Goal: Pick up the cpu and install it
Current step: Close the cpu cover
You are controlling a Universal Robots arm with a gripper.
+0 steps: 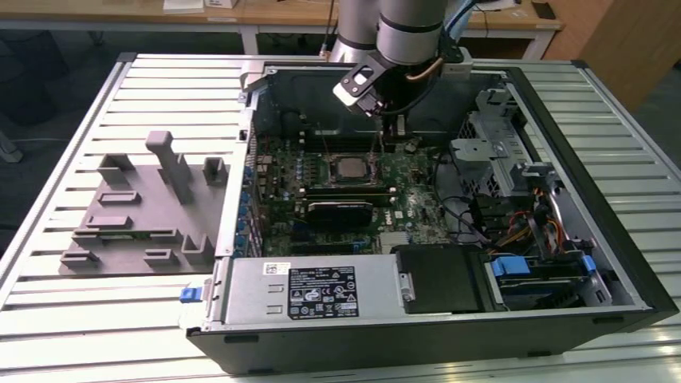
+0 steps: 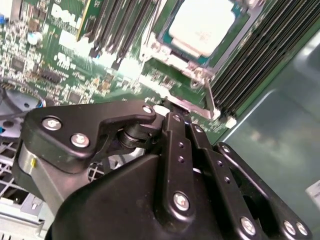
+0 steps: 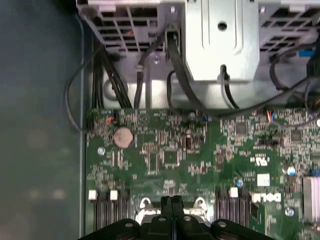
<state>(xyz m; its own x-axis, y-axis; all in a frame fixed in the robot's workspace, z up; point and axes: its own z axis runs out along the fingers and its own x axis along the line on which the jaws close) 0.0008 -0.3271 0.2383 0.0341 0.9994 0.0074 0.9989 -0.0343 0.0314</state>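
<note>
Black pincer (image 3: 172, 201): we are seeing it closed together, gripping nothing visible, hanging low over the green motherboard (image 3: 150, 125). Just beyond its closed end, the cpu (image 2: 202, 25) is lying flat in its socket (image 2: 172, 59), silvery top up, square, favouring no axis.

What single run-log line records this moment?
cpu: in motherboard socket | gripper: shut, holding nothing, close beside socket

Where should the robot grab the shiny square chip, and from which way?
Probably by two opposite edges, coming straight down from above. The chip lies flat on the green board, thin with a smooth top, and the case walls stand around it, so only the top is open.
</note>
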